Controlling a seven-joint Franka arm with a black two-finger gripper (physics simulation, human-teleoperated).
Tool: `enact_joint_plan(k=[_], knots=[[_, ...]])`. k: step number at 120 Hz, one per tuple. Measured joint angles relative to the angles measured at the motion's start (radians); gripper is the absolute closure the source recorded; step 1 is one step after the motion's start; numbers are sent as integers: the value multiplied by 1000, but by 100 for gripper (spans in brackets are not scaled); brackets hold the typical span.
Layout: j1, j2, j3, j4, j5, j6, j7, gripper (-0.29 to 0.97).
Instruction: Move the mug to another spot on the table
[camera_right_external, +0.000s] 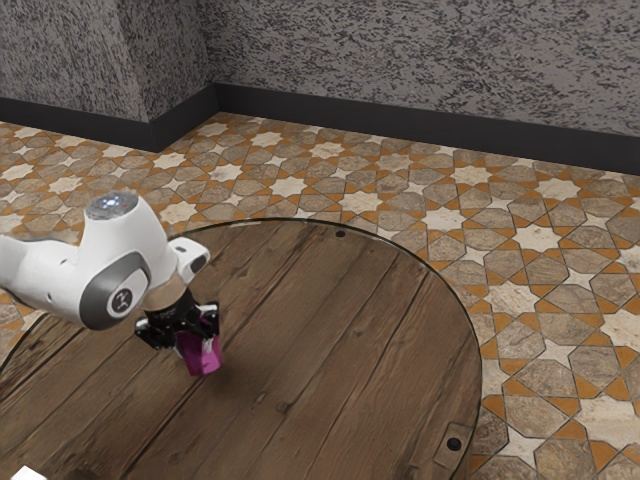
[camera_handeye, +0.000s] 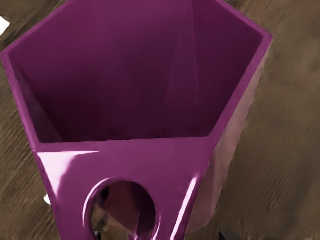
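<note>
even soft light, white glare on mug (camera_handeye: 140, 100)

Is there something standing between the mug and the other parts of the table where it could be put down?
Nothing visible does. The gripper is right at the mug, and from there toward the exterior view's right the table shows only bare wooden planks up to its rim.
</note>
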Motion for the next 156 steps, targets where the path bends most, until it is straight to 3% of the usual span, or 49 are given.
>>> enact_joint_plan(k=[17, 39, 90, 113, 135, 156], knots=[[-36, -23, 0, -42, -32, 7, 0, 18], [-69, -53, 0, -58, -59, 10, -2, 8], [-65, -59, 2, -46, -66, 47, -5, 1], [-61, -154, 7, -26, -60, 52, -2, 0], [-60, -170, 2, 266, 16, -151, 2, 0], [-40, -20, 4, 657, 140, -438, 63, 0]])
